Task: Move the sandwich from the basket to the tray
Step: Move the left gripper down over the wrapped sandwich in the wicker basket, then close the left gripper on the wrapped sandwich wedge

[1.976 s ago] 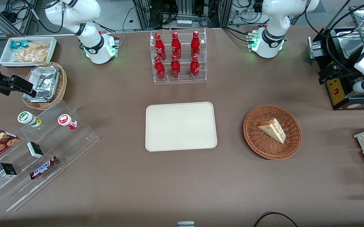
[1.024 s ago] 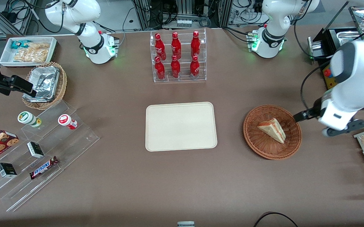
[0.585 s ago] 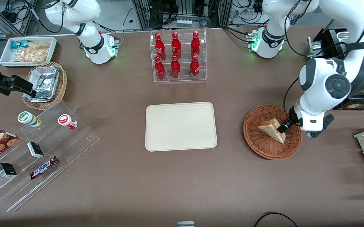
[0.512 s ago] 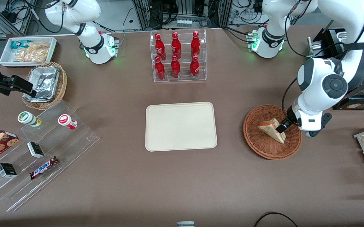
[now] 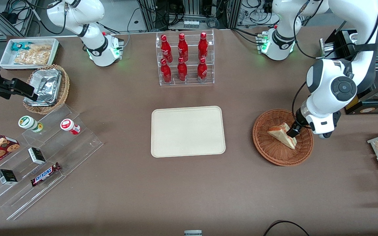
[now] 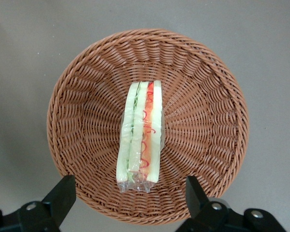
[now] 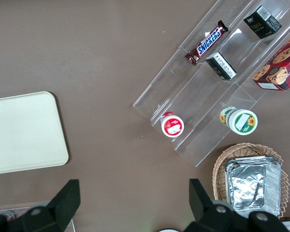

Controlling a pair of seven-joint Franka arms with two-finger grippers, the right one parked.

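Front view first: the basket [image 5: 283, 137] sits on the brown table [image 5: 189, 183], beside the tray [image 5: 188, 131] toward the working arm's end, the two well apart. The sandwich [image 5: 281, 134] lies in the basket, a pale wedge with its striped cut edge turned toward the working arm's end. The gripper [image 5: 293, 130] hangs over the basket just above that edge; only one dark fingertip shows, at the sandwich's edge, so from here I cannot tell contact. The tray is bare. Farther from the camera than the tray stands a clear rack of red bottles [image 5: 183, 58]. Now the left wrist view, looking straight down: the basket [image 6: 86, 116] fills the scene, and the sandwich [image 6: 141, 135] rests on its woven floor, wrapped in clear film, green, pale and red layers running lengthwise. Two dark fingers [image 6: 62, 195] stand spread wide, one on each side, both clear of the sandwich; the gripper [image 6: 130, 193] holds nothing, centred over one end of the sandwich. Right wrist view: the tray [image 7: 23, 133] shows at the edge, with a stepped clear shelf [image 7: 203, 96] of snacks nearby.
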